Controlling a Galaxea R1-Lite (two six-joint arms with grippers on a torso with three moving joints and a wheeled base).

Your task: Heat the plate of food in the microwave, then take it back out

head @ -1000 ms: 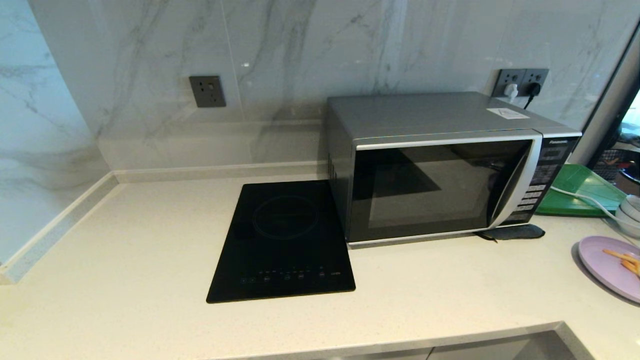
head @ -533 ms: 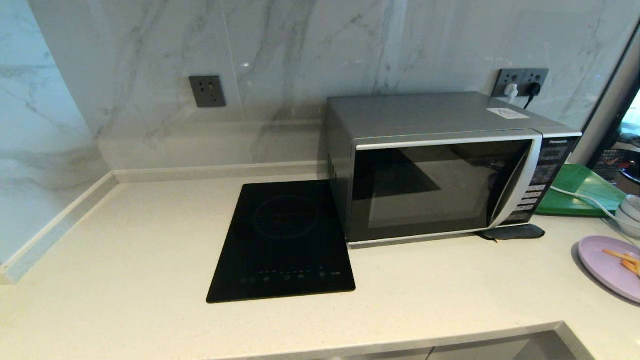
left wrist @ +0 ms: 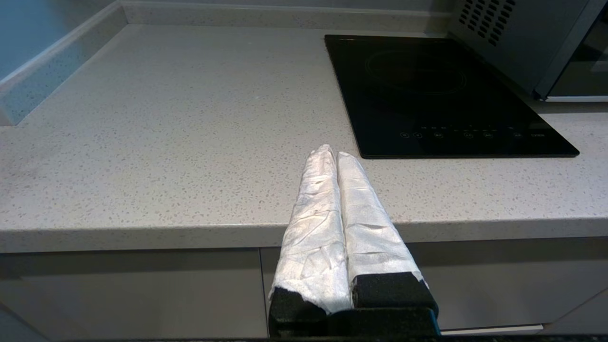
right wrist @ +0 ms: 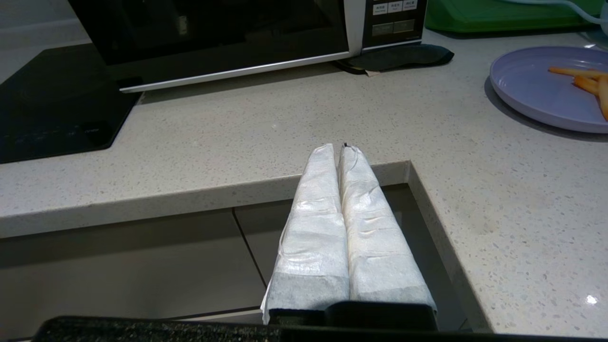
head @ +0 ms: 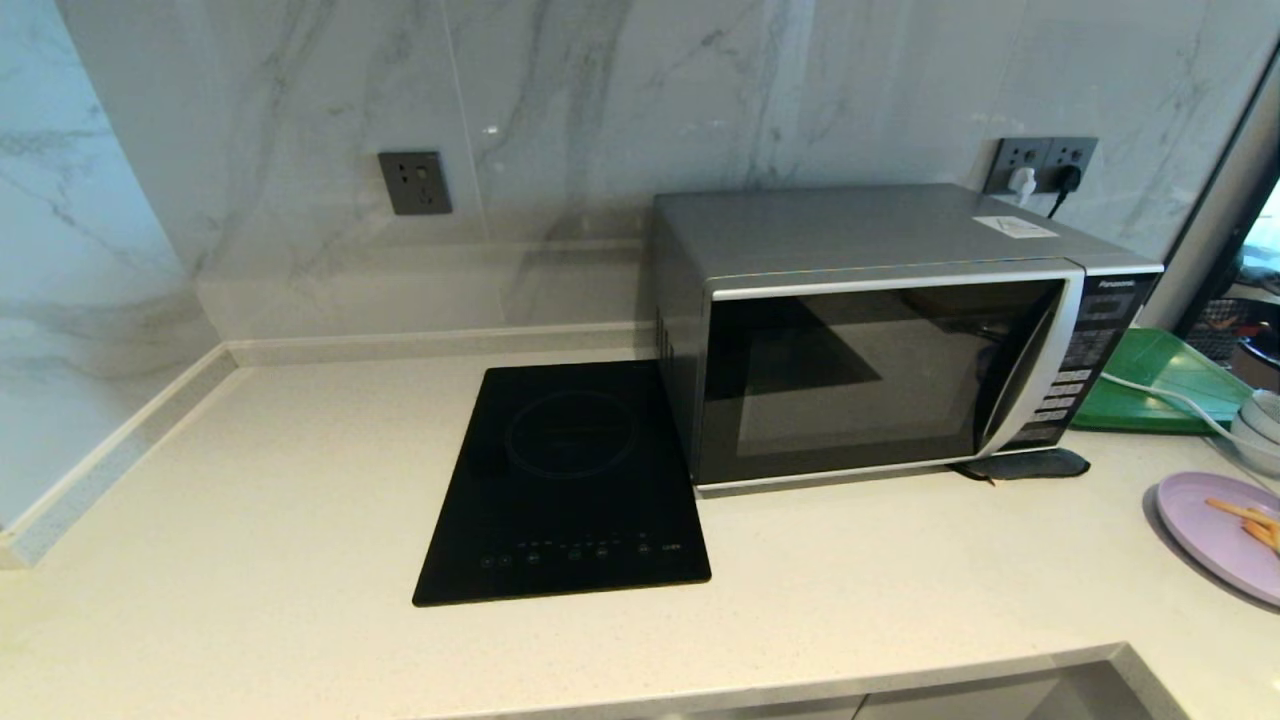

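Boxy silver microwave (head: 880, 330), glossy dark door shut. Round lilac plate of food (head: 1215, 530) on speckled counter (head: 250, 560). Left gripper (left wrist: 331, 154), right gripper (right wrist: 338, 151): white-wrapped fingers pressed together, empty.

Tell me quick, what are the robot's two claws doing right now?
Left gripper: shut, holding nothing, parked at the counter's edge.
Right gripper: shut, holding nothing, parked at the counter's edge.

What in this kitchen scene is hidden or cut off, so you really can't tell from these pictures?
- Round lilac plate of orange fries: head view's right edge cuts it off; fry count unknown.
- Boxy silver microwave: dark glass door hides its inside.
- Button labels: too small to read.
- Stacked pale bowls: mostly beyond the edge.
- Dark flat thing under the microwave's corner: unidentifiable.
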